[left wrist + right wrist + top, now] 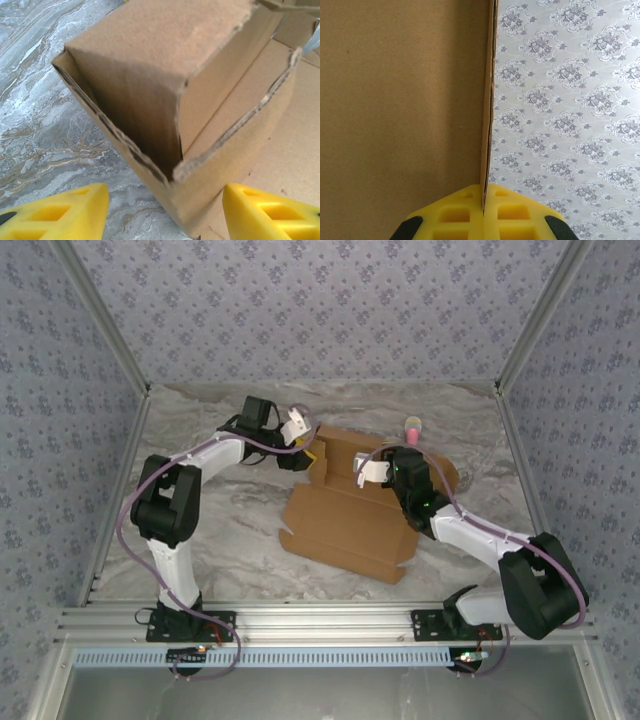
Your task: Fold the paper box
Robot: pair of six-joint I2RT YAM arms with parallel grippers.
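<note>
Looking down from the top camera, I have the paper box (345, 525) lying near the middle of the marbled surface (230, 540). It is only partly folded: a broad flat panel lies toward the arm bases, and raised walls stand along the far side.

My left arm reaches in from the left, and the left end effector (300, 455) sits at the box's far-left corner. On the left wrist camera its two yellow fingers (65, 212) stand well apart at the bottom of the view. An upright corner of the cardboard sits between them, one wall folded inward so the corner forms an open pocket. The right-hand finger is just beside the cardboard, but I cannot tell whether it touches. The other finger is over bare marble, apart from the box. I read this end effector as spread and gripping nothing.

My right arm comes in from the right, with the right end effector (375, 475) over the far part of the box, near the raised walls. On the right wrist camera the yellow fingers (455, 215) are pressed together, with the thin edge of a cardboard panel running straight down into the seam between them. I read it as clamped on that panel. The brown face of the panel lies to the left of the edge, with the patterned wall (570, 100) to the right.

A small pink stick (412, 427) stands on the surface just beyond the box's far edge.
</note>
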